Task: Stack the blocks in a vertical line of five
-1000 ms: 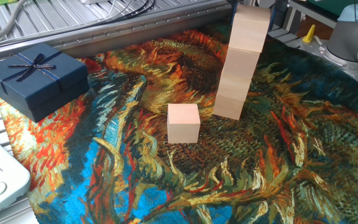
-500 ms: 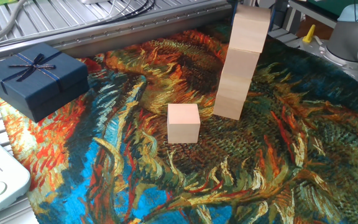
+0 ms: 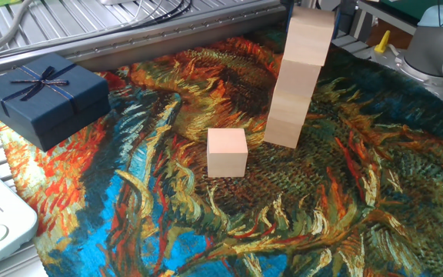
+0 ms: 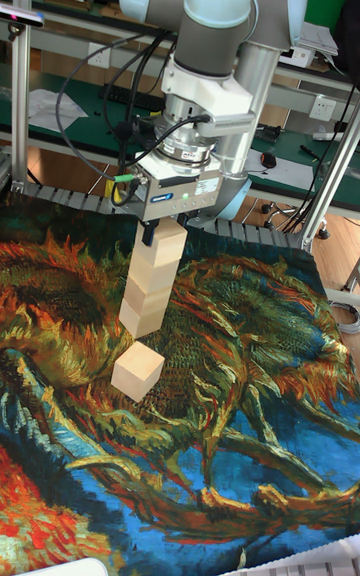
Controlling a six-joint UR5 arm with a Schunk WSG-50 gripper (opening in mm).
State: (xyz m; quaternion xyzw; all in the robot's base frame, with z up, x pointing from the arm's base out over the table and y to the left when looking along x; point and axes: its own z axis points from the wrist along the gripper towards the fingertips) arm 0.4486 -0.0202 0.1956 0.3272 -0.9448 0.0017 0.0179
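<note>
Comparing this moment with the frames just before it, nothing differs: every block, the box and the arm sit exactly where they were.

At far left in the fixed view, the dark navy gift box point(image 3: 46, 96) with its ribbon bow rests at the edge of the painted cloth point(image 3: 168, 223). Toward the middle, one loose block point(image 3: 228, 152) lies on the cloth, just beside the foot of the stack point(image 3: 298, 77) but apart from it. The stack rises to its right, leaning slightly; its top is just inside the upper edge of the picture in the fixed view. In the tall fixed view the stack point(image 4: 152, 279) shows about four cubes, and the loose block point(image 4: 138, 371) sits in front of its base.

The gripper point(image 4: 166, 226) hangs directly over the stack with its fingers down around the top block point(image 4: 167, 239). One dark finger point(image 4: 148, 233) shows at that block's left side, seemingly touching it; whether the jaws are clamped or parted I cannot tell.
</note>
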